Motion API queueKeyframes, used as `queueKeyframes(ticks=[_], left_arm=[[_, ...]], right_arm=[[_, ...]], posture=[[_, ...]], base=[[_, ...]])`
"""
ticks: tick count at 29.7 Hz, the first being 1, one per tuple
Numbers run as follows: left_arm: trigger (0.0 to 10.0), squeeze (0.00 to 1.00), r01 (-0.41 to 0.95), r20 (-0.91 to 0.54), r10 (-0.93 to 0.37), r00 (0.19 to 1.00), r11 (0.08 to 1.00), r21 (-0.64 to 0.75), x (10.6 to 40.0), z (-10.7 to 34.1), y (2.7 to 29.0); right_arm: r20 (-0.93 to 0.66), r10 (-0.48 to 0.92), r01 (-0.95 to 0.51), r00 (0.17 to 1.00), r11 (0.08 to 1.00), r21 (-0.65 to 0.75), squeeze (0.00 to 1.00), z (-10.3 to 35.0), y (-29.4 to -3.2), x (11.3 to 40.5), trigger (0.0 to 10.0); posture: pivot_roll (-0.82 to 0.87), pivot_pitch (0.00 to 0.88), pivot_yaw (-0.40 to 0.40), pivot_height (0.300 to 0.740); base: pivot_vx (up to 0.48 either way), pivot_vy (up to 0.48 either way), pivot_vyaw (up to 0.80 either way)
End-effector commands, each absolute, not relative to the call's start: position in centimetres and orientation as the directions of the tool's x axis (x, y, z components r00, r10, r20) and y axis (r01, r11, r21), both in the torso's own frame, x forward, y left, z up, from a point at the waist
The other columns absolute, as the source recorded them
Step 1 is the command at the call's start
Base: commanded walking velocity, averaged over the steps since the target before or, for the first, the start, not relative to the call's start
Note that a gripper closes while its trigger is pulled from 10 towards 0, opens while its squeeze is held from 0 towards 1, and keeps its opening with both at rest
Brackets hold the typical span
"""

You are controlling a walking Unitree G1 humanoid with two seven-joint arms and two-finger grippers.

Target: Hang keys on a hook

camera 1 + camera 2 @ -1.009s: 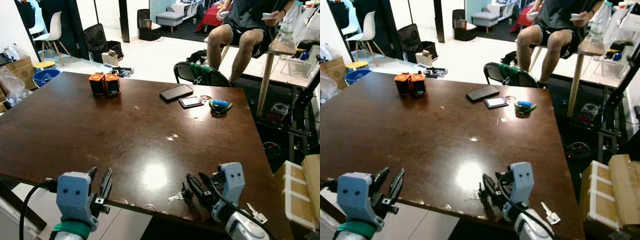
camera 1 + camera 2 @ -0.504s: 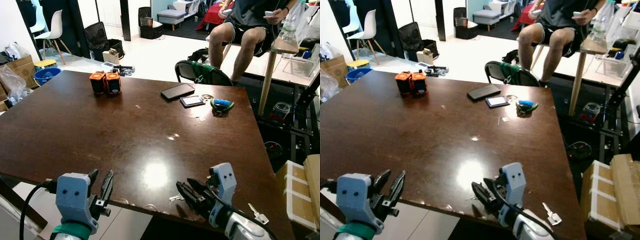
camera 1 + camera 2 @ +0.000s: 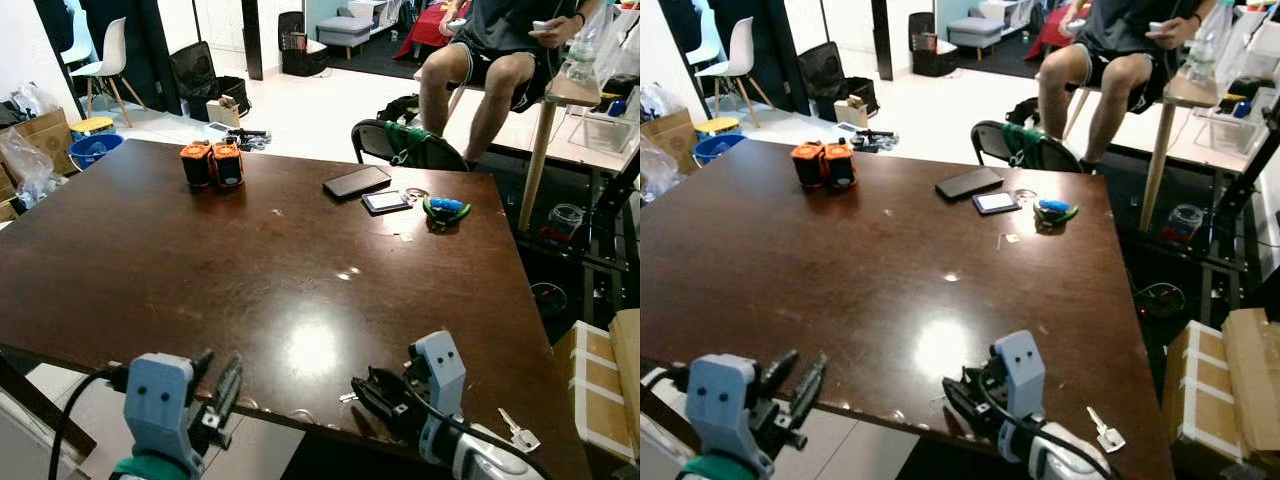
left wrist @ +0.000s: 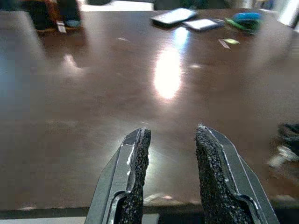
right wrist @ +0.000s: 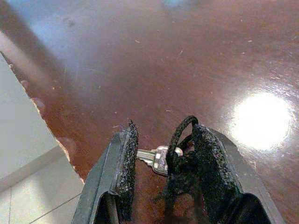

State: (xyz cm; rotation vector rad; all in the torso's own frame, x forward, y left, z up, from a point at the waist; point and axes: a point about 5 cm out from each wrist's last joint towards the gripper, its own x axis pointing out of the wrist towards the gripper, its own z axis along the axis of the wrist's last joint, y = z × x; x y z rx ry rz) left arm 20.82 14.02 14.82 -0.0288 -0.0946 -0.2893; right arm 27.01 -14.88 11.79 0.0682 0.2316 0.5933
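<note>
A silver key on a black cord (image 5: 159,157) lies on the dark wooden table (image 3: 200,260) close to its near edge, seen also as the key (image 3: 347,397) in the left eye view. My right gripper (image 3: 366,388) rests low on the table with its fingers open on either side of the key. The cord loops up against one finger (image 5: 205,158). My left gripper (image 3: 222,387) is open and holds nothing, hanging just off the near table edge to the left. A second loose key (image 3: 517,433) lies near the table's front right corner.
Two orange-and-black items (image 3: 211,165) stand at the far left. A dark phone (image 3: 354,183), a smaller phone (image 3: 384,202) and a green-blue item (image 3: 444,209) lie at the far right. A chair (image 3: 410,148) and a seated person (image 3: 490,60) are beyond. A cardboard box (image 3: 605,390) stands right.
My right gripper has slid left and lower along the near edge, bringing its fingers around the key. The left gripper has shifted slightly right and down.
</note>
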Motion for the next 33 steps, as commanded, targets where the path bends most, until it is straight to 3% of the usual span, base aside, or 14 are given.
queueKeyframes(ticks=[1, 33], left_arm=[[10.0, 0.0, 0.366, 0.055, -0.364, 0.93, 0.93, -0.04, 20.0, 14.3, 13.7], [10.0, 0.0, 0.453, 0.003, -0.455, 0.891, 0.887, -0.094, 19.1, 13.9, 13.5]], right_arm=[[-0.213, 0.575, -0.558, 0.79, 0.818, 0.139, 0.0, 11.5, -14.7, 26.6, 10.0], [-0.284, 0.553, -0.526, 0.783, 0.833, 0.172, 0.0, 10.7, -17.3, 26.5, 10.0]], posture=[[-0.12, 0.12, 0.105, 0.74], [-0.12, 0.126, 0.108, 0.74]], base=[[0.0, 0.0, 0.0], [0.0, 0.0, 0.0]])
